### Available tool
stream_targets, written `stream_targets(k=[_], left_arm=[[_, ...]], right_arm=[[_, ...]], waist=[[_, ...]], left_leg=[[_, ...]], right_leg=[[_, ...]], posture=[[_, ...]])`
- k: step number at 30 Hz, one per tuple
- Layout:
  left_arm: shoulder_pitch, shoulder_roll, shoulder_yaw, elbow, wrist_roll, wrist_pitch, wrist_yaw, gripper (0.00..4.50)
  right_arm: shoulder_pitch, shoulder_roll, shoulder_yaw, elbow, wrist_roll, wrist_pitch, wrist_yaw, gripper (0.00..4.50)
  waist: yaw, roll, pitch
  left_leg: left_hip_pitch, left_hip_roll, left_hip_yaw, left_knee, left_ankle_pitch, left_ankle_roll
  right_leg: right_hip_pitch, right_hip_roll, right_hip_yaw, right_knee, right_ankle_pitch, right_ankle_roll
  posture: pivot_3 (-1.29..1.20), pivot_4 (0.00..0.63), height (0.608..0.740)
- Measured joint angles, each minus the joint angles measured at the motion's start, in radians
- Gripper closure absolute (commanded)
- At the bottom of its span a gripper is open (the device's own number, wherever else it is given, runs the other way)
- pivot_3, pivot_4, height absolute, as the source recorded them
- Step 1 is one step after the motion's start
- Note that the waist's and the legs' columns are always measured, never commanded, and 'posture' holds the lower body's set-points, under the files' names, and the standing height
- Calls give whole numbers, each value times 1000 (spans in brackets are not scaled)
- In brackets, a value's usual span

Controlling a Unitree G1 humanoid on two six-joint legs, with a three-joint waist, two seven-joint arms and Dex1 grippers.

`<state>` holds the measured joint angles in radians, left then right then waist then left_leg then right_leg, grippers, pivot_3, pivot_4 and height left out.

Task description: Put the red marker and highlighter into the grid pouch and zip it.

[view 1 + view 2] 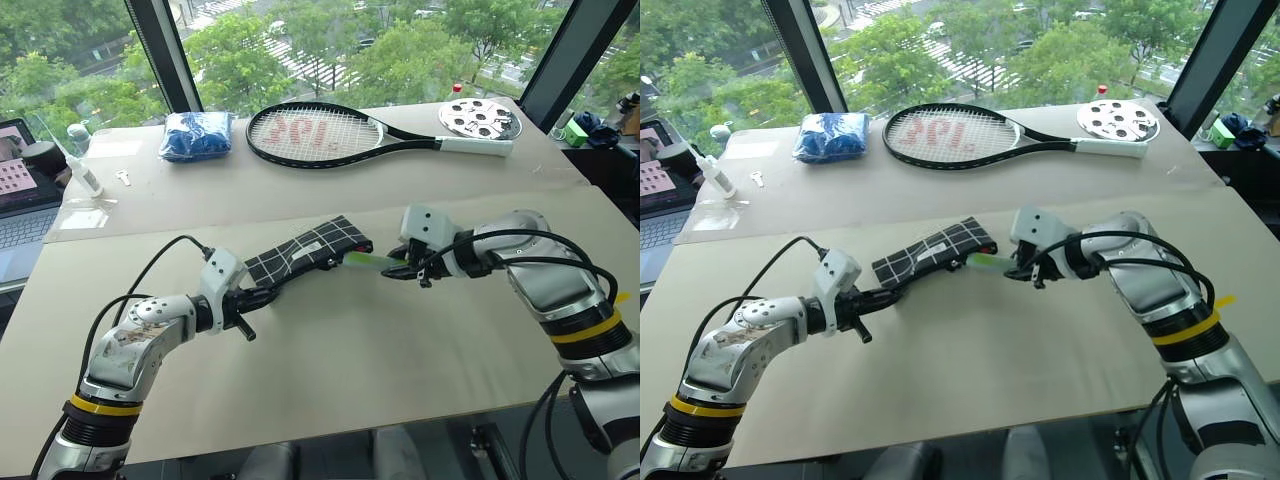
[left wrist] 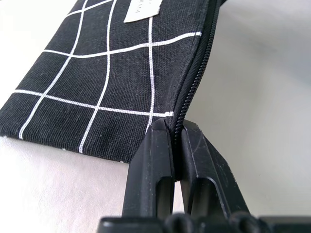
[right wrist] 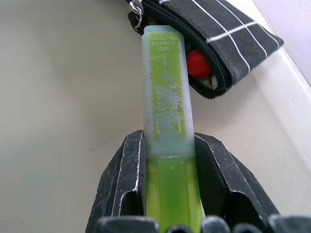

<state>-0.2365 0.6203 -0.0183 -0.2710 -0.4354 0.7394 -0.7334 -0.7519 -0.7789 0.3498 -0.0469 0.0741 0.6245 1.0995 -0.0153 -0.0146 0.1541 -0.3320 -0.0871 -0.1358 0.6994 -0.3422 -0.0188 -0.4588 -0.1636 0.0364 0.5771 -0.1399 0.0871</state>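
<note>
Head view: mid-frame on the table (image 1: 330, 360), the left gripper (image 1: 262, 293) jaws pinch the grid pouch (image 1: 305, 249); racket (image 1: 330, 133) upper centre.

Right wrist: right gripper (image 3: 170, 160) jaws clamp the highlighter (image 3: 165, 87); red marker (image 3: 198, 63) already inside. Aim the cap beside it, keeping the mouth open.

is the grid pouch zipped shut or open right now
Open. The grid pouch gapes at the end facing the right gripper, with the red marker visible inside and the highlighter pointed at the opening.
</note>
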Motion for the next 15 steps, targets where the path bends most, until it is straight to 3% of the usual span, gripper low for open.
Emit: stream_targets(k=[15], left_arm=[[0, 1, -1, 1, 2, 0, -8, 4500]], right_arm=[[-123, 151, 123, 115, -200, -93, -52, 3461]], waist=[[-5, 0, 0]], left_leg=[[0, 0, 0, 0, 0, 0]], right_leg=[[-1, 0, 0, 0, 0, 0]], posture=[[0, 150, 740]])
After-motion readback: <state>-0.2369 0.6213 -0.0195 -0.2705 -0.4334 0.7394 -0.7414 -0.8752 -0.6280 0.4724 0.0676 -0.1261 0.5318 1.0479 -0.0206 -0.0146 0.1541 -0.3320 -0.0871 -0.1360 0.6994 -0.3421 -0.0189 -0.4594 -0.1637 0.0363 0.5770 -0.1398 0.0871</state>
